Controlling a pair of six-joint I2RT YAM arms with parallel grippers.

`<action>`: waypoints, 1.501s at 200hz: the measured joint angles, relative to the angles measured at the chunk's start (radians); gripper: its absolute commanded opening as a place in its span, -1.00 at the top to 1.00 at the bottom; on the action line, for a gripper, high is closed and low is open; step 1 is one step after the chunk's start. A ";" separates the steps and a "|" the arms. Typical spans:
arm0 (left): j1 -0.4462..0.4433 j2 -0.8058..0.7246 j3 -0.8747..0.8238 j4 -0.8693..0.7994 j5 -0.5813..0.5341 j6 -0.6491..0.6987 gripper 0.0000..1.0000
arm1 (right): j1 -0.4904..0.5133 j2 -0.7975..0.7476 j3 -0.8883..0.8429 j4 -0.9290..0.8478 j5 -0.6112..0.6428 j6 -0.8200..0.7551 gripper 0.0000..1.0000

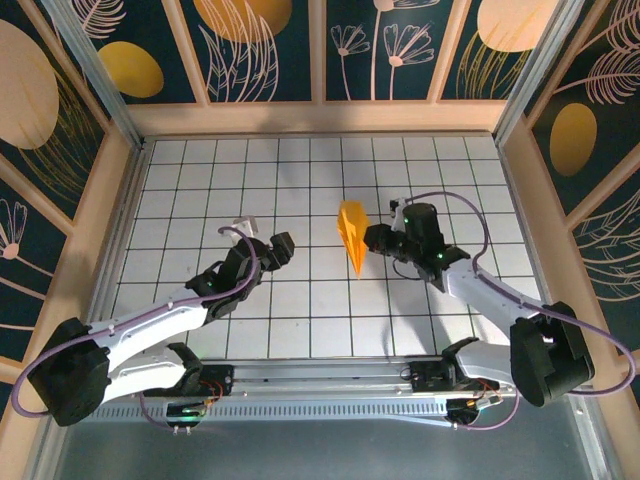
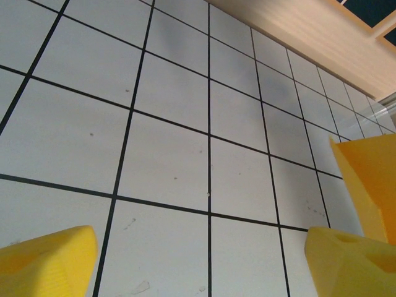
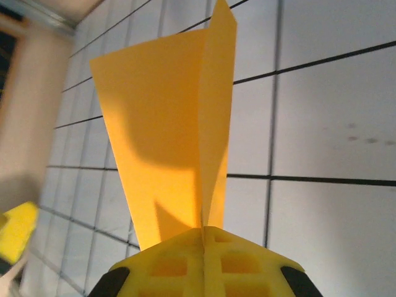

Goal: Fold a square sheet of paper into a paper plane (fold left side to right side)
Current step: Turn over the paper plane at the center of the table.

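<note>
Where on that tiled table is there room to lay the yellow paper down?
The tile rows along the back wall are bare, as is the patch left of the left hand. It is crowded mid-table, where the right hand grips the paper plane.

paper plane [image 3: 167, 124]: the bottom end vanishes into the pinched-together right gripper [image 3: 204, 238], so no telling how much is clamped. The top corner is clipped by the frame edge, straight out ahead of the gripper.
yellow blob [image 3: 15, 232]: off to that gripper's left, too blurry to call.
left gripper [image 2: 198, 253]: both sides run off the bottom edge.
plane, from the left wrist: just past the right-hand tip, chopped by the frame edge.
</note>
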 measured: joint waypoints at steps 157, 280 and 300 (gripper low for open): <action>0.000 0.005 -0.006 0.019 0.009 -0.018 -0.77 | -0.010 0.430 -0.106 0.497 -0.172 0.153 1.00; 0.000 0.037 -0.006 0.021 0.031 -0.026 -0.79 | -0.010 0.430 -0.106 0.425 -0.109 0.100 0.80; 0.000 0.041 -0.006 0.022 0.035 -0.026 -0.79 | -0.010 0.430 -0.106 0.414 -0.107 0.093 0.67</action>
